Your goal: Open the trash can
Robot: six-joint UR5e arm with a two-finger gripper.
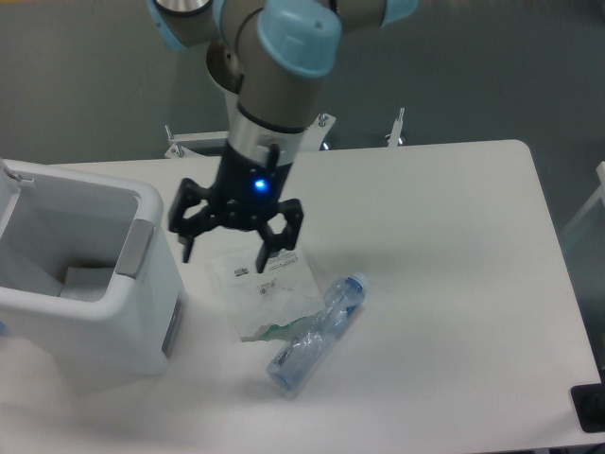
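My gripper hangs above the table, just right of the trash can. Fingers spread wide, nothing between them; blue light lit on the wrist.

Trash can sits at the table's left edge, its left side cut off by the frame. Top stands open: I see down into the white interior, with a pale shape at the bottom, too dim to identify. Grey push tab on the right rim. A white strip at far left, possibly the raised lid, mostly out of view.

Clear plastic bag with printed labels lies flat on the table under and just beyond my fingers; contents hard to read, something green at its lower edge. Crushed clear bottle with blue cap lies touching the bag's right side.

Dark object at the lower right corner, cut off.
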